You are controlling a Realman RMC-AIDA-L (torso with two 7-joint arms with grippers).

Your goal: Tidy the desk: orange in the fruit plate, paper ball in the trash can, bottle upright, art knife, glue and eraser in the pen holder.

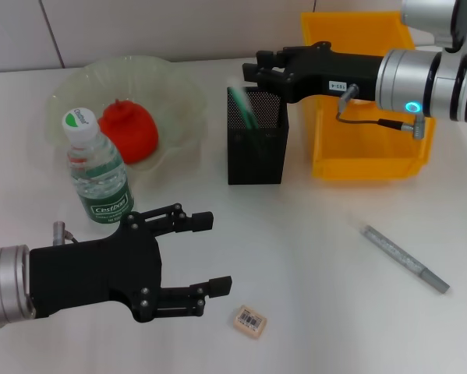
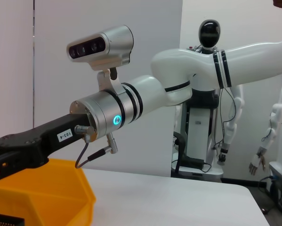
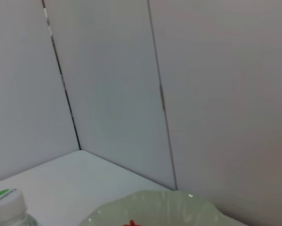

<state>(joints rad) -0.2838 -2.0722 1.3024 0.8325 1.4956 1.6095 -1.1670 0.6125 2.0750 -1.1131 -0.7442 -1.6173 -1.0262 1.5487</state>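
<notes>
I am holding my left gripper (image 1: 215,255) low over the near side of the desk (image 1: 319,257), its two black fingers spread wide apart with nothing between them; the eraser (image 1: 250,321) is lying flat on the desk just beside and below the lower fingertip, not touching it. The bottle (image 1: 97,167) is standing upright just behind that hand, white cap up, right against the near edge of the fruit plate (image 1: 175,89). The orange (image 1: 129,130) is sitting in the plate. My right gripper (image 1: 252,70) is reaching across above the back of the pen holder (image 1: 256,148), and I cannot tell from here whether its fingers are parted or closed. A green stick-like thing (image 1: 242,107) is standing tilted inside the pen holder. The trash can (image 1: 366,101) is sitting just beside the holder, under my right arm. A grey pen-shaped tool (image 1: 405,259) is lying on the desk, well apart from both of my hands, angled across the near right side.
</notes>
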